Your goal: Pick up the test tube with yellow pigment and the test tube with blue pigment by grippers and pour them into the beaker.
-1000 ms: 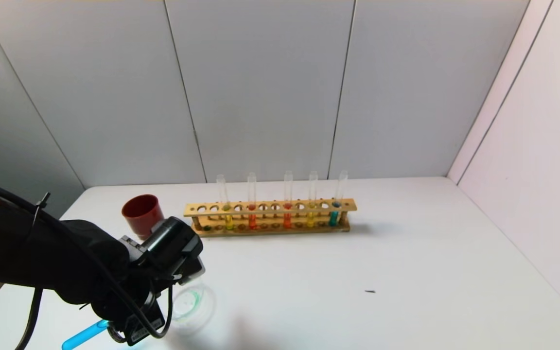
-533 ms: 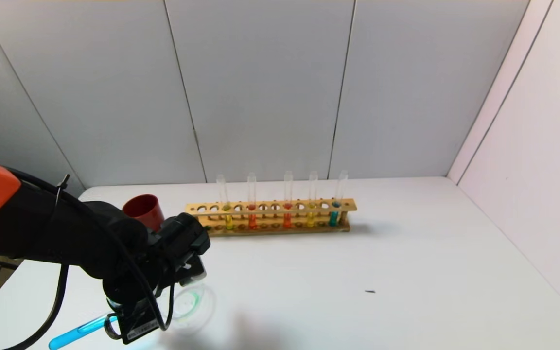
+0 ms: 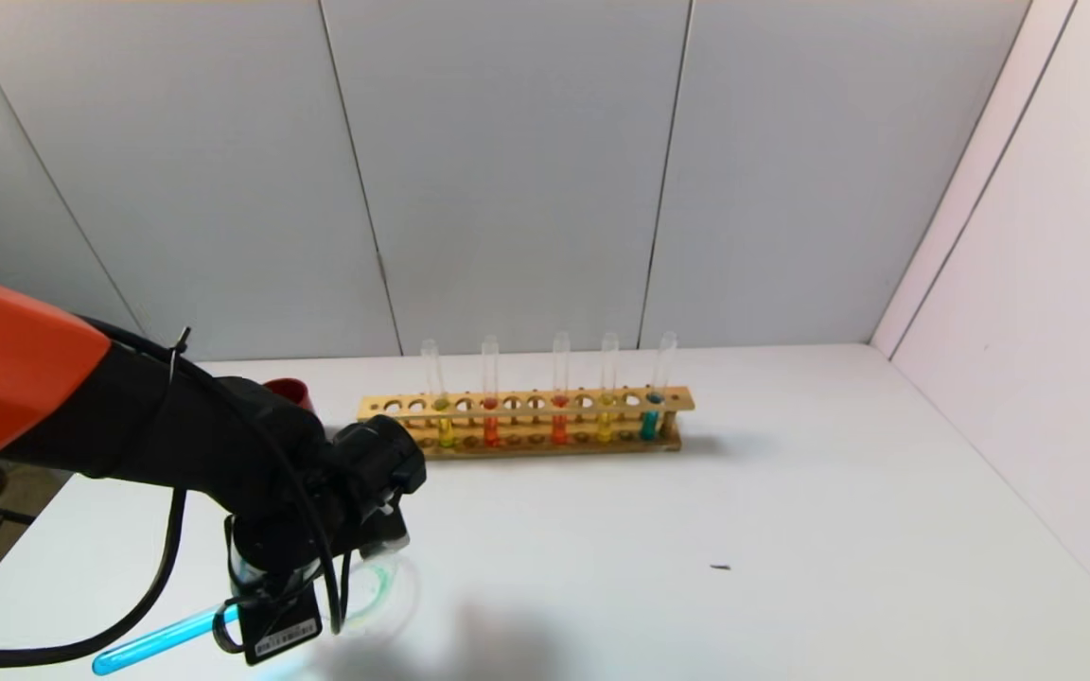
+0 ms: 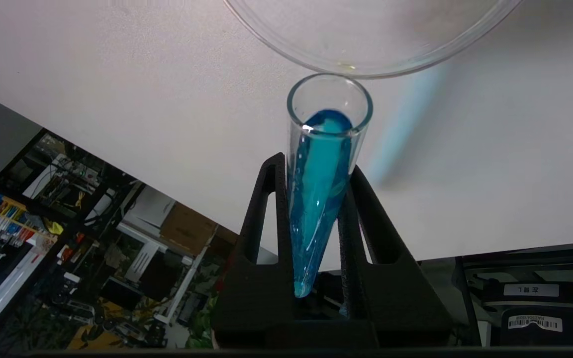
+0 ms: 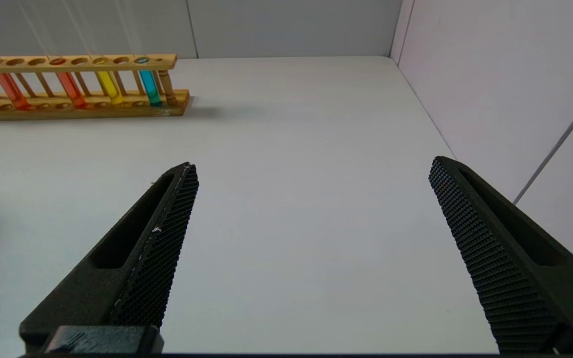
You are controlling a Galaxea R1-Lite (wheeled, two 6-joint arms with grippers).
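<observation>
Nearest the robot, at the front left of the white table (image 3: 791, 492), the black left gripper (image 4: 316, 179) is clenched on the slim clear glass test tube with bright cyan-blue liquid (image 4: 319, 199), tilted nearly level with its round bottom toward the table's front-left corner and its open mouth just at the rim of the low clear glass beaker (image 3: 377, 591), which seems to hold a greenish trace. The black right gripper (image 5: 314, 209) hangs released over bare table at the right, fingers (image 5: 159, 238) wide apart. Farther back stand the dark red opaque cup (image 3: 290, 390) and the long wooden rack (image 3: 526, 416) holding five upright tubes, the pale lemon-yellow glass tube (image 3: 446, 430) leftmost.
</observation>
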